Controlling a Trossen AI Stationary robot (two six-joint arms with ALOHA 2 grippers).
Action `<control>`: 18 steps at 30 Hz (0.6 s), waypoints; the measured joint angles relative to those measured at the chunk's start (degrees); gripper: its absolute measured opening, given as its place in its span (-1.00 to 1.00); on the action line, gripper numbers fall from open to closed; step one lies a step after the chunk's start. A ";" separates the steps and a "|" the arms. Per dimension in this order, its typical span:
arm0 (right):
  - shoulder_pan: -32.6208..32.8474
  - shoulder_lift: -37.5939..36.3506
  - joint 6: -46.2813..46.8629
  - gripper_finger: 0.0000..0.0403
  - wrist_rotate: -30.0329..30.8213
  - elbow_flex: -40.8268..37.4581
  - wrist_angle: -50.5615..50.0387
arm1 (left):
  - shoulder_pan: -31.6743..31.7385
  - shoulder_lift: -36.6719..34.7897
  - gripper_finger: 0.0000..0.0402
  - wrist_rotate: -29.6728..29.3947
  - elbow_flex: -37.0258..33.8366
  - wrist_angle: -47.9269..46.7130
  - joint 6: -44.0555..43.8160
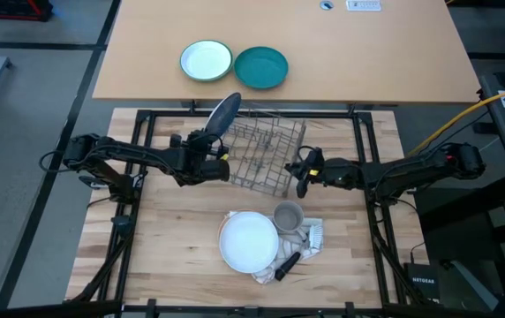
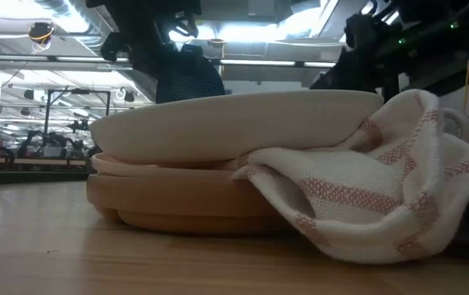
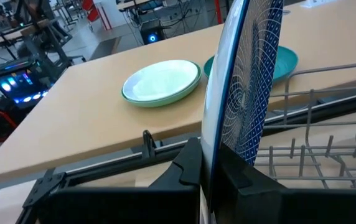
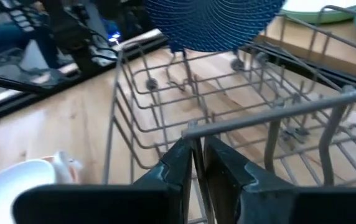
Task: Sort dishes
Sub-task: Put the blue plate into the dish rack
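My left gripper (image 1: pixel 214 157) is shut on the blue patterned plate (image 1: pixel 224 113), which stands on edge above the left end of the wire dish rack (image 1: pixel 268 152). My right gripper (image 1: pixel 303 172) is shut on the rack's right side. The white plate (image 1: pixel 248 240) lies face up on the tan-brown plate (image 2: pixel 177 201), near the table's front edge. In the high view the tan plate is hidden under the white one. A striped towel (image 2: pixel 366 188) is draped against both plates. My left gripper pinches the blue plate's lower rim (image 3: pixel 210 163) between its two fingers, one finger on each face. The fingers come level from the near side, toward the far table. The plate stands upright on edge above the fingers, tilted a little, over the rack's left end. My right gripper pinches a wire of the rack's upper rim (image 4: pixel 198 132) on the rack's right side between its two fingers. The fingers come level from the table's right and lie across the wire. The rack rests on the table.
A grey mug (image 1: pixel 288 215) stands beside the white plate on the towel, and a dark-handled tool (image 1: pixel 286 263) lies at the towel's near edge. A white green-rimmed bowl (image 1: pixel 206 61) and a teal plate (image 1: pixel 260 67) sit on the far tan table beyond the rack.
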 joint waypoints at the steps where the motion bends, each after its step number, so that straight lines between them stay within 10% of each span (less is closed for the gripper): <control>1: 0.00 0.00 0.01 -0.77 -0.55 0.00 0.41 | 0.14 0.00 -1.00 0.00 0.00 -0.02 -0.02; 18: -0.02 -0.02 -0.89 -0.77 -9.37 0.09 0.68 | 0.96 -0.04 -1.00 1.99 0.00 -0.61 1.81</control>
